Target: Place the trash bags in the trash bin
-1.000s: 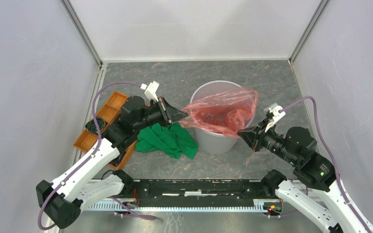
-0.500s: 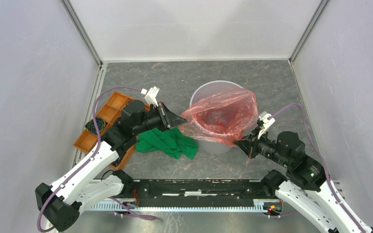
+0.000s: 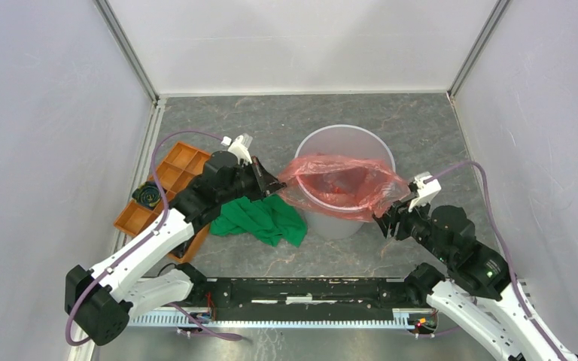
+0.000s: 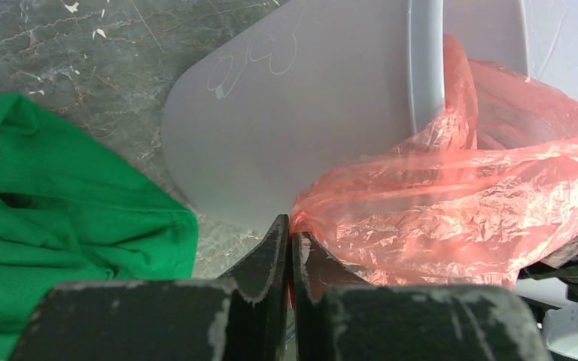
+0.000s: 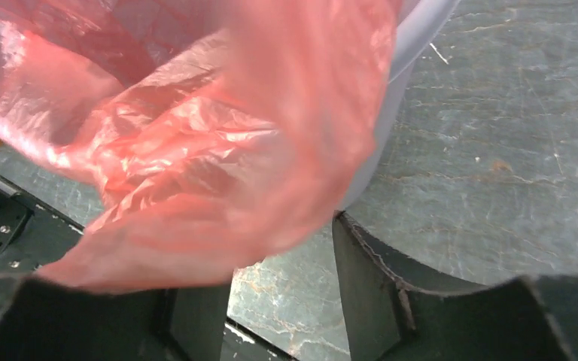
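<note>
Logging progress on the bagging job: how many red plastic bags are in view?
1. The red bag lies spread over the mouth of the grey bin, its left edge pinched in the left gripper. Another could be hidden inside it.

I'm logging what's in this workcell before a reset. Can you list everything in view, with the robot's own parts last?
trash bag: 1, translucent red-pink, draped over the bin's mouth and near rim
trash bin: 1, grey-white, upright in the middle of the table
green cloth: 1, green, crumpled on the table left of the bin
compartment tray: 1, orange, at the table's left edge
black roll: 1 seen, black, in a near compartment of the tray
table: 1, grey marbled
cables: 2, purple, one along each arm
left gripper: 1, black, shut on the trash bag's left edge
right gripper: 1, black, jaws apart right of the bin, bag film loose across them
</note>
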`<state>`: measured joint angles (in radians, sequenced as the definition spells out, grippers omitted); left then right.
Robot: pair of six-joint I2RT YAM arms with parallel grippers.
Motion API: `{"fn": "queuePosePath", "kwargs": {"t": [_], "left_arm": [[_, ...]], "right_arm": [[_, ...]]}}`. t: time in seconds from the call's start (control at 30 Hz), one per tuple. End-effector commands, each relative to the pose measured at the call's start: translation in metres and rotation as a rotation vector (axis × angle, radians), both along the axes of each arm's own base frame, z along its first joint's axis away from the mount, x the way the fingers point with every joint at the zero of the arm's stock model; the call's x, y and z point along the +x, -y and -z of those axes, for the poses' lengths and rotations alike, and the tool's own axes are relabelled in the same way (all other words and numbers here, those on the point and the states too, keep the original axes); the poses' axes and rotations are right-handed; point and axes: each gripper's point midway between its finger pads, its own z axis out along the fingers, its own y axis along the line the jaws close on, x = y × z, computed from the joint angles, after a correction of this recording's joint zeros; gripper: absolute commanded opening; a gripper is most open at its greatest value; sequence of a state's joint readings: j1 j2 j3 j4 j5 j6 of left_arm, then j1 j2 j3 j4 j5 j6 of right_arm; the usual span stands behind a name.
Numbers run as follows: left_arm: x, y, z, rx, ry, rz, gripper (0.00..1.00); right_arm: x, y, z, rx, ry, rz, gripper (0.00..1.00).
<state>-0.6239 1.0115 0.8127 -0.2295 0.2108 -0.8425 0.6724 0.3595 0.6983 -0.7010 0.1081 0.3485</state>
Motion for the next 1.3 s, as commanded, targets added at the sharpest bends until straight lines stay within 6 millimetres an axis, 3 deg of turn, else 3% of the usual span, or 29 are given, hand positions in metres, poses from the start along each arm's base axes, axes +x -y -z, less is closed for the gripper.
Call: {"fn": "queuePosePath", "kwargs": {"t": [0.0, 0.17, 0.23, 0.3, 0.47, 0.63, 0.8, 0.93, 1.0, 1.17, 1.27], "left_arm": [[0.011, 0.003, -0.026, 0.011, 0.111, 0.024, 0.08], [0.007, 0.003, -0.03, 0.019, 0.103, 0.037, 0.07], [0.006, 0.001, -0.033, 0.018, 0.112, 0.034, 0.07], [0.005, -0.001, -0.034, 0.015, 0.117, 0.028, 0.07], [0.003, 0.0, -0.038, -0.016, 0.119, 0.027, 0.06], [0.001, -0.003, -0.045, -0.011, 0.148, 0.026, 0.11], [0.0, -0.013, -0.057, 0.049, 0.194, 0.021, 0.3], [-0.004, -0.031, -0.078, 0.144, 0.29, 0.021, 0.68], [-0.002, -0.039, -0.096, 0.187, 0.366, 0.015, 0.82], [0.005, -0.012, -0.143, 0.135, 0.479, 0.134, 1.0], [0.014, 0.012, -0.158, 0.107, 0.501, 0.223, 1.0]], "right_arm": [[-0.013, 0.016, -0.049, 0.005, 0.08, 0.001, 0.65], [-0.023, 0.01, -0.104, 0.081, 0.164, -0.06, 0.95], [-0.021, 0.004, -0.127, 0.14, 0.201, -0.072, 0.98], [-0.014, 0.0, -0.137, 0.179, 0.204, -0.047, 0.98], [0.011, -0.013, -0.13, 0.171, 0.169, -0.006, 0.98], [0.033, 0.019, -0.119, 0.046, 0.124, 0.206, 0.9], [0.029, 0.04, -0.118, 0.023, 0.124, 0.292, 0.93], [0.03, 0.038, -0.113, 0.04, 0.122, 0.289, 0.98], [0.033, 0.034, -0.111, 0.032, 0.119, 0.283, 0.98], [0.04, 0.032, -0.119, 0.035, 0.158, 0.285, 0.95], [0.044, 0.027, -0.125, 0.031, 0.187, 0.266, 0.79]]}}
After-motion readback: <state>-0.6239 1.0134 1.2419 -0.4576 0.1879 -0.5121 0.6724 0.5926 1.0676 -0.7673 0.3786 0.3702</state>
